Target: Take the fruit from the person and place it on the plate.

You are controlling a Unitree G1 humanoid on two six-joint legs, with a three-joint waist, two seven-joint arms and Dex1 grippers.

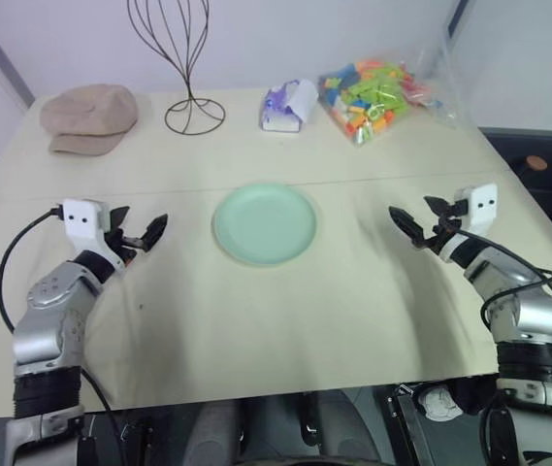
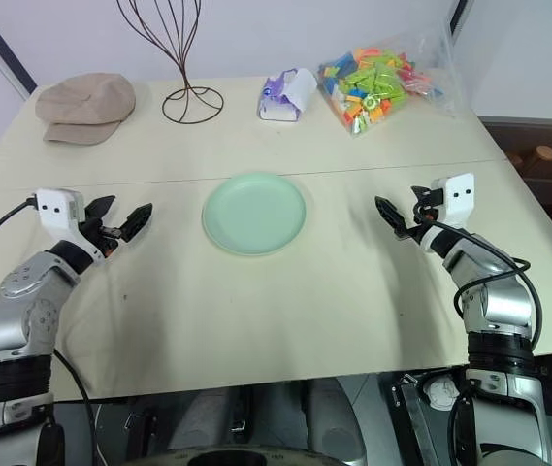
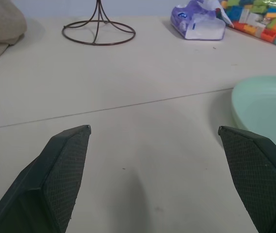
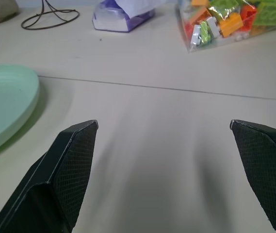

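The plate (image 1: 265,223) lay flat at the centre of the table (image 1: 256,320), holding nothing; being round, it pointed no way. Left of it, the left gripper (image 1: 143,233) hovered with fingers spread apart; right of it, the right gripper (image 1: 419,221) likewise gaped. At upper right, a clear bag (image 1: 377,94) held colourful blocks.

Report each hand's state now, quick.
Left hand: open, holding nothing, above the table beside the plate.
Right hand: open, holding nothing, on the plate's other side.
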